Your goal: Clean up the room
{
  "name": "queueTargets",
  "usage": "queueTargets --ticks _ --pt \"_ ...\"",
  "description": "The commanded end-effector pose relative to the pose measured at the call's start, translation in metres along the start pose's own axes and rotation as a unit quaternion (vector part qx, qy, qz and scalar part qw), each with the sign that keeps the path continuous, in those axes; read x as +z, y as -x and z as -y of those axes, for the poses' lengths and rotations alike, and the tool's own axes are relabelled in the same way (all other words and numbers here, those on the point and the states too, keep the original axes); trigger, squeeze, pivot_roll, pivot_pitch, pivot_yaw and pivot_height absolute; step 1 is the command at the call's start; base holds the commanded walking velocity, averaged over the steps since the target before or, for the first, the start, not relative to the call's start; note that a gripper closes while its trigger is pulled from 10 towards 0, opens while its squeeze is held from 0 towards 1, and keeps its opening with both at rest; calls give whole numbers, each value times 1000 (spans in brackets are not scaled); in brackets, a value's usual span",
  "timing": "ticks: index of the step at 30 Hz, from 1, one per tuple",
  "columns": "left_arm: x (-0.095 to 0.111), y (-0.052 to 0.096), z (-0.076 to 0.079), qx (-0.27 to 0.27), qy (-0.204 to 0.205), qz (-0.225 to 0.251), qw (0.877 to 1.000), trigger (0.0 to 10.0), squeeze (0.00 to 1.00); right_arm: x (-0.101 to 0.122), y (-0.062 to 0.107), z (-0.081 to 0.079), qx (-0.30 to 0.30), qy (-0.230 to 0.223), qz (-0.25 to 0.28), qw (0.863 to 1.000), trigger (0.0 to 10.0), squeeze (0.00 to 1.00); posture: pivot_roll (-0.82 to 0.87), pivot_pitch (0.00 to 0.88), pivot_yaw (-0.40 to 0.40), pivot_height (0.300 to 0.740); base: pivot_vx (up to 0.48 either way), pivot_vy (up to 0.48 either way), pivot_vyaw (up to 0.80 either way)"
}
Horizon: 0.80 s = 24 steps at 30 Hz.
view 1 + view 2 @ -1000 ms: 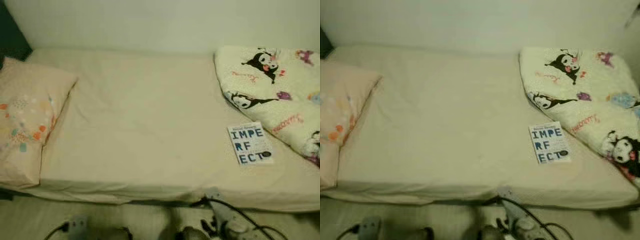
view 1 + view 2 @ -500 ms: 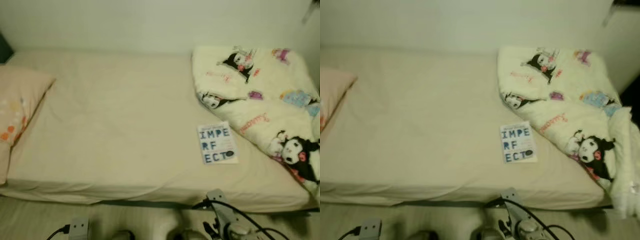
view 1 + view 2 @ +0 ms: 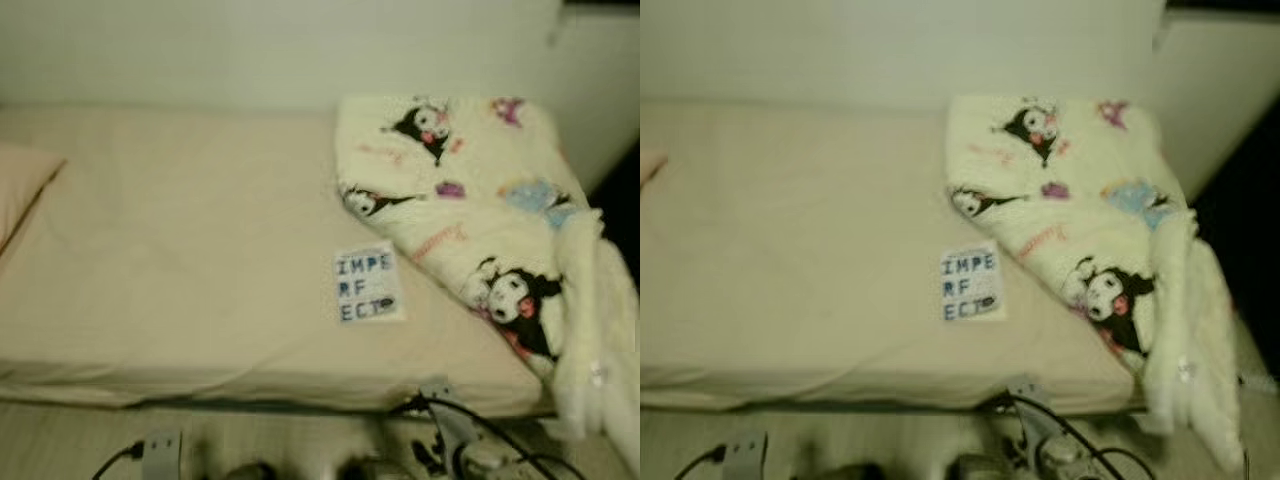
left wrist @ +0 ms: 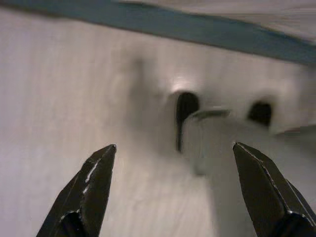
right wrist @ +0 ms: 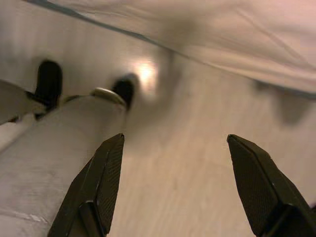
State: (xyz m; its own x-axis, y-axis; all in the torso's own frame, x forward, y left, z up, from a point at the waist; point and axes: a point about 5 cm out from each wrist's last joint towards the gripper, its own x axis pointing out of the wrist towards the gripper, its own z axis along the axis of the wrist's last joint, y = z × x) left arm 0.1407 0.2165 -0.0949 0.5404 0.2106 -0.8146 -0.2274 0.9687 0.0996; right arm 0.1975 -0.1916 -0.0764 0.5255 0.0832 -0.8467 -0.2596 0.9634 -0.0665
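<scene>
Left eye view shows a book (image 3: 367,284) lying flat on the bed (image 3: 180,260) beside a rumpled cartoon blanket (image 3: 470,210), while both grippers, left (image 4: 173,182) and right (image 5: 173,182), hang spread wide and empty over the floor, and I'd worry a careless reach snags the blanket instead.

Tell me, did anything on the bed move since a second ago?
Nothing on the bed moved; the camera turned to the robot's right. So the book and blanket slid left in the picture, the pillow is nearly out of sight, and the blanket's hanging edge came into sight. Both grippers, left and right, hang open over the floor, holding nothing.
</scene>
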Motion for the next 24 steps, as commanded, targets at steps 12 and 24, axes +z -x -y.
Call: queueTargets --ticks 12,24 --pt "-11 3 -6 6 7 -17 1000 10000 0 -5 -1 -7 8 -4 -9 1000 10000 0 -34 66 21 740 0 -255 0" --pt "8 -1 -9 8 19 26 999 10000 0 5 -2 -7 7 -26 17 999 10000 0 -38 72 20 740 0 -87 0"
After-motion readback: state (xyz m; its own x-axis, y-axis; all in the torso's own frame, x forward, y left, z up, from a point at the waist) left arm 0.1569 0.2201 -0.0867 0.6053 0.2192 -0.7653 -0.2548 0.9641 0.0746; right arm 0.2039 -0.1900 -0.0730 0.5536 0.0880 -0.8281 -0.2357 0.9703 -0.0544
